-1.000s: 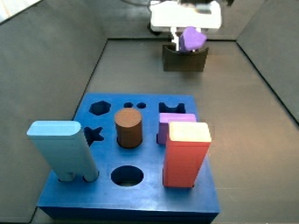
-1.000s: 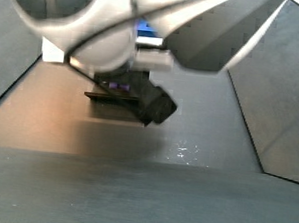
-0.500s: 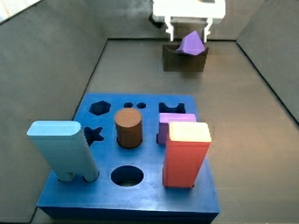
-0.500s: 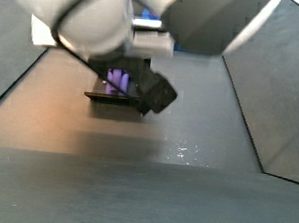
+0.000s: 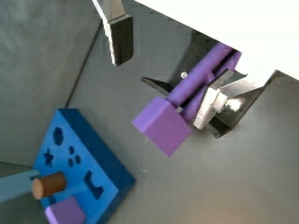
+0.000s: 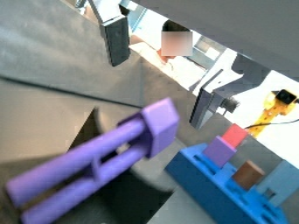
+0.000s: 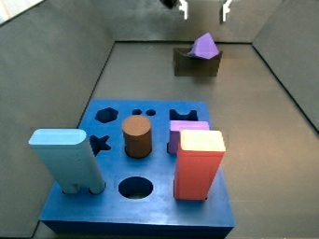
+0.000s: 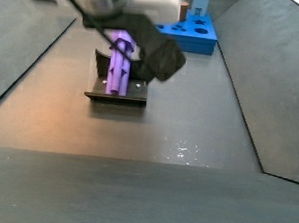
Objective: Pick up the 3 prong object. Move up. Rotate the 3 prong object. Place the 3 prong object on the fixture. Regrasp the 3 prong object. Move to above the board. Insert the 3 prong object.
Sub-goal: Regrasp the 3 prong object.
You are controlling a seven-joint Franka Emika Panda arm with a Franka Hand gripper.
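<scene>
Resting on the fixture (image 7: 197, 62) at the far end of the floor in a side view, the 3 prong object (image 7: 204, 45), purple, tilted, its square end raised. Seen again in a side view (image 8: 121, 62) lying lengthwise across the fixture (image 8: 115, 95), ridges running along its length, partly covered by the dark wrist above. High over it, at the top edge of a side view, the gripper (image 7: 203, 8), only its two finger tips showing, spread apart and gripping nothing. In both wrist views the same: silver fingers with dark pads (image 5: 121, 39) (image 6: 115, 41) standing wide on either side, the purple peg (image 5: 187, 96) (image 6: 100, 162) lying free between and below them, touching neither. Nearer in a side view, the blue board (image 7: 137, 182), well apart from the fixture, carrying a light blue block (image 7: 66, 159) at near left, a brown cylinder (image 7: 137, 138) in the middle, a red block (image 7: 200, 164) at near right and a lilac block (image 7: 189, 125) just behind the red one. Hexagon, star and round holes open in the board's top.
</scene>
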